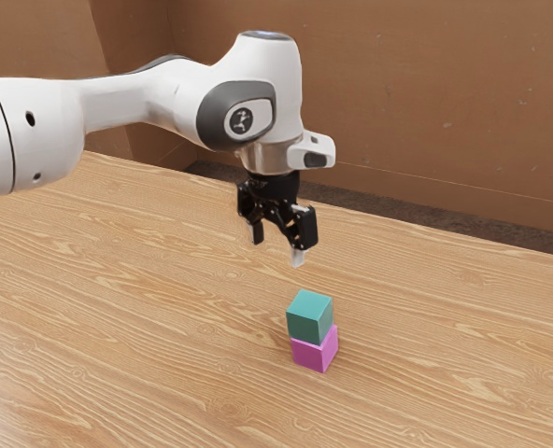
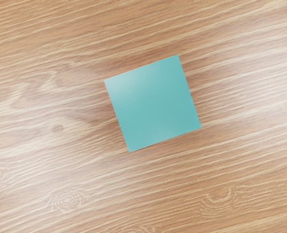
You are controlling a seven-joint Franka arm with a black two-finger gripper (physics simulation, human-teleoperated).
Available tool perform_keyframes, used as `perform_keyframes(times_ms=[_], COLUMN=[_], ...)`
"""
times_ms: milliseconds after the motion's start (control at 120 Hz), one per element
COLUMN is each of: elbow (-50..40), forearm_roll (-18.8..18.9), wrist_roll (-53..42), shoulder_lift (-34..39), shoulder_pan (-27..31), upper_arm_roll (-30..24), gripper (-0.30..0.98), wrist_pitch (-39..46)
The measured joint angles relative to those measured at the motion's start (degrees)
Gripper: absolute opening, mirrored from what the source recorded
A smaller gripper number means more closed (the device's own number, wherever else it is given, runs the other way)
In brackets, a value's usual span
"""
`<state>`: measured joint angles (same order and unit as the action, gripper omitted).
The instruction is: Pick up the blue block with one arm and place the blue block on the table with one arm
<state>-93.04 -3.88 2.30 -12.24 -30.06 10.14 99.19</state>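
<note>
Blue block (image 1: pixel 309 317), one, teal in cast — seated on top of a magenta block (image 1: pixel 315 351), which rests on a wood-grained table (image 1: pixel 118 299). Black gripper (image 1: pixel 277 246), two-fingered — fingers standing wide apart, positioned higher than the stacked pair and apart from it. Wrist view: the blue block's flat, square upper face, edges skewed to the wood grain.

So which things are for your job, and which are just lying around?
For the job:
- the blue block, on top
- the table, where it goes
- my open gripper, above the blocks

Just there:
- the pink block, under the blue one
- the brown wall, behind the table
</note>
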Motion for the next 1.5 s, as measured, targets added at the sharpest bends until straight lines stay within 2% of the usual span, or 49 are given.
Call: perform_keyframes(times_ms=[133,308,808,1317,1500], elbow=[-0.1,4.0,2.5,4.2,4.2], forearm_roll=[-1.6,-2.3,-5.5,-6.6,-6.6], wrist_roll=[1.7,2.4,3.6,4.2,4.4], shoulder_lift=[-3.1,-9.7,-13.6,-19.4,-19.8], shoulder_pan=[-0.5,1.7,1.2,2.4,2.5], upper_arm_roll=[0.0,-0.3,-0.7,-0.8,-1.2], gripper=[0.69,0.69,0.69,0.69,0.53], wrist_pitch=[2.9,5.1,6.5,8.3,9.0])
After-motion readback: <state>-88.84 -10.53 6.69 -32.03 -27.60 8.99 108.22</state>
